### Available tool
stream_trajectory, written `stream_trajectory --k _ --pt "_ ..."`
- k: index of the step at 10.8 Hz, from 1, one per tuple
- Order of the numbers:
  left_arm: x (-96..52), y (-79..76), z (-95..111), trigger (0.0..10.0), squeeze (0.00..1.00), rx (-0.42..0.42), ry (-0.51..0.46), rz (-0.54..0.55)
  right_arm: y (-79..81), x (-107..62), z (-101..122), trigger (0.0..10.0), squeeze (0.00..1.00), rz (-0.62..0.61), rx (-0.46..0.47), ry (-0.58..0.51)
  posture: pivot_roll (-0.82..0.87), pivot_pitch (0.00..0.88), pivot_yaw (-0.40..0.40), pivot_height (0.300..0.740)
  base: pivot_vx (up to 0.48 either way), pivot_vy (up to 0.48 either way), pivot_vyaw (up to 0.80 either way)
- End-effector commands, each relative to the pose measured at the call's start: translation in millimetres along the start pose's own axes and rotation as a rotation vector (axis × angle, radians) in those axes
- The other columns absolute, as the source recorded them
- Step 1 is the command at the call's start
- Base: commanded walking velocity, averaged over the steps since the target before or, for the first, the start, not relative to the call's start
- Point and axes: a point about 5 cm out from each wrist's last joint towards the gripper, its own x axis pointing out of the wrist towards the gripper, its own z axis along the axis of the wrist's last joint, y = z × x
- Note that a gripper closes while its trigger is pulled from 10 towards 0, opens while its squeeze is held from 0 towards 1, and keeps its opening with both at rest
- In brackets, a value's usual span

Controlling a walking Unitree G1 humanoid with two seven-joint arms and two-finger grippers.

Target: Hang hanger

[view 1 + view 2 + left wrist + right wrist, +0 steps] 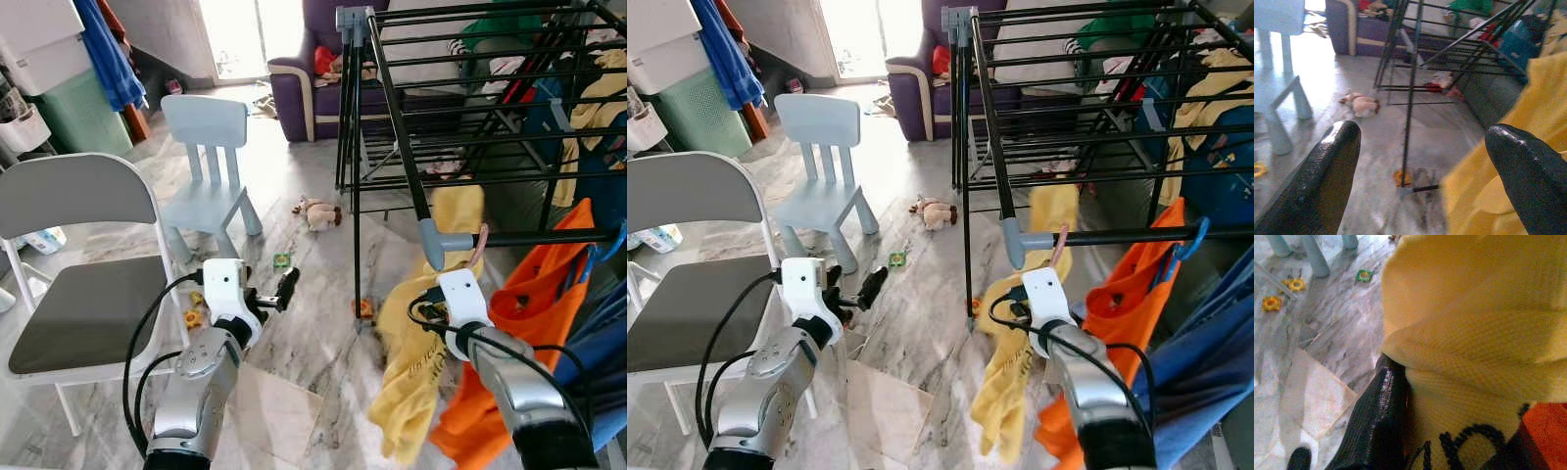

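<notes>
Two grippers: left gripper (1420, 161) spread empty, while right gripper's (1400, 431) wrist view reveals fingers clamping yellow shirt (421, 382)

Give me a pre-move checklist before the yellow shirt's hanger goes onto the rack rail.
1. Right gripper on the yellow shirt: ok, cloth pressed against its finger.
2. Hanger hook at the rail: ok, hook in view.
3. Drying rack's front rail near the gripper: ok.
4. Room on the rail: ok, orange garment leaves space.
5. Left gripper free: ok, open, holding nothing.
</notes>
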Motion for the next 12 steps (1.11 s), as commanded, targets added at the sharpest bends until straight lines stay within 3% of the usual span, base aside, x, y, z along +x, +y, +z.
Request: stream_trajectory --k 1,6,12 --pt "-3.4 6.7 0.8 10.0 0.0 0.02 -0.007 0.029 -2.1 -2.7 10.4 10.0 1.0 -0.017 0.005 -0.058 -0.15 0.0 0.095 0.74 0.0 0.0 0.0" --pt "-13.8 13.3 3.4 10.0 0.0 0.065 -0.015 0.065 -3.2 -34.2 12.2 10.0 1.0 -0.147 0.022 -0.218 -0.16 0.0 0.104 0.74 0.0 0.0 0.0" --pt "-16.4 14.7 -0.6 10.0 0.0 0.083 -0.003 0.079 -1.2 -41.8 11.0 10.0 1.0 -0.198 0.08 -0.266 -0.16 0.0 0.108 0.74 0.0 0.0 0.0"
